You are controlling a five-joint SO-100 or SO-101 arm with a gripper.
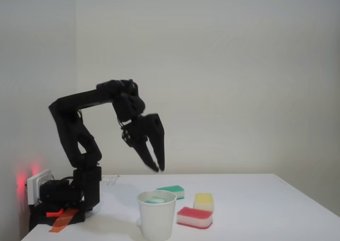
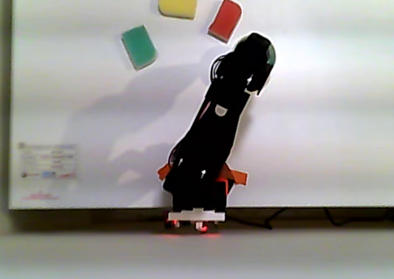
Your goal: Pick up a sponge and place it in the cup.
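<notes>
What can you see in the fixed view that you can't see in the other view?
The fixed view alone shows the white cup with a green sponge inside it, and the gripper hanging empty above the table, its fingers nearly closed.

The other view alone shows a printed label on the table's left side and the arm from above.

Both show the second green sponge, the yellow sponge, the red-and-white sponge and the black arm.
</notes>
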